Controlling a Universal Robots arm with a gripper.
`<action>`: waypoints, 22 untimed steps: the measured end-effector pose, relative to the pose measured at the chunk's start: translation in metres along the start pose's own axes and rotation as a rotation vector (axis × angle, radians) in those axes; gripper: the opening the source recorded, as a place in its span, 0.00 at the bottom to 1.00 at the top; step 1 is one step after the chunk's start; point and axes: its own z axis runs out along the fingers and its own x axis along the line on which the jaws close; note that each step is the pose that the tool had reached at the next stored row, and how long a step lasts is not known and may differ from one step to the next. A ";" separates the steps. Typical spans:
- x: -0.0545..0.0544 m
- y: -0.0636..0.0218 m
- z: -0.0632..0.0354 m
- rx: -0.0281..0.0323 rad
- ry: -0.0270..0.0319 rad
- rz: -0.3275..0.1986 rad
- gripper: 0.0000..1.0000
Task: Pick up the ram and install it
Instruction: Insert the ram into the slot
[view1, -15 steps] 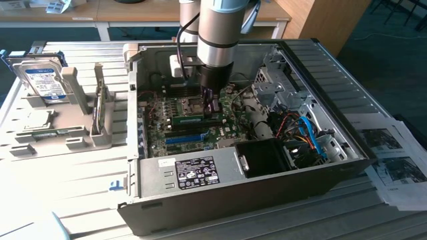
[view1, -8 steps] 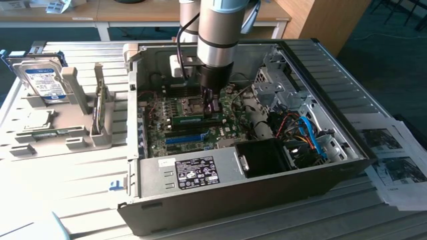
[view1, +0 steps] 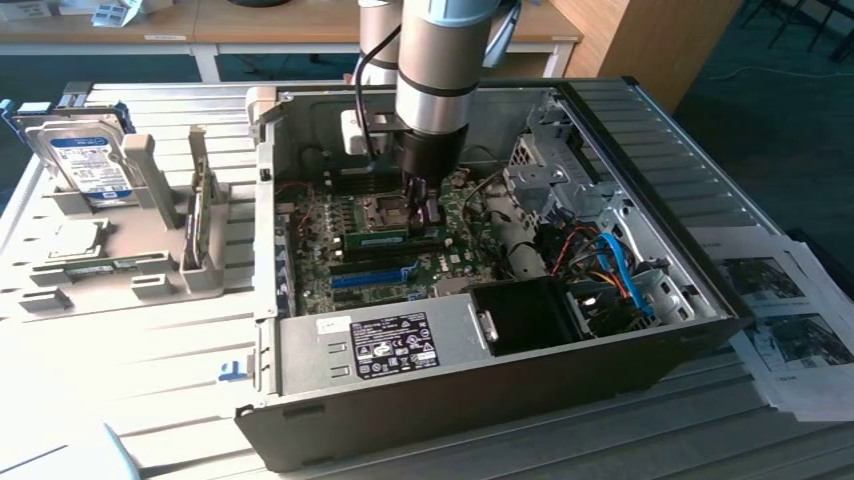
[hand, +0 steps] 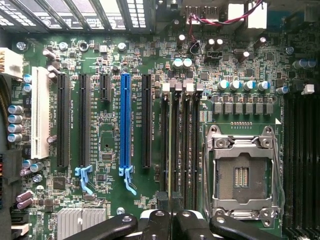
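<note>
At the exterior view's left, a grey tray on the table carries an upright hard drive and a flat silver processor chip. Just beside it lies the open computer case, its motherboard facing up. The arm reaches straight down into the case, and the gripper hangs over the bank of memory slots, next to the empty processor socket.

The ram stands on edge directly under the fingertips, its green length running toward the exterior view's left, above the bright-blue slot. In the wrist view the ram shows as a thin edge lined up with one black memory slot, between the blue slot and the socket. The gripper is drawn narrow, its fingers pinching the stick's top edge. Whether the stick is fully seated cannot be told.

Printed papers lie at the exterior view's right.
</note>
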 end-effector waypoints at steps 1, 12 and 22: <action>0.000 0.0000 0.0000 0.0000 -0.0014 0.000 0.12; 0.000 0.0004 0.0000 0.0033 -0.0180 -0.002 0.12; 0.000 0.0004 -0.0001 0.0033 -0.0175 -0.002 0.12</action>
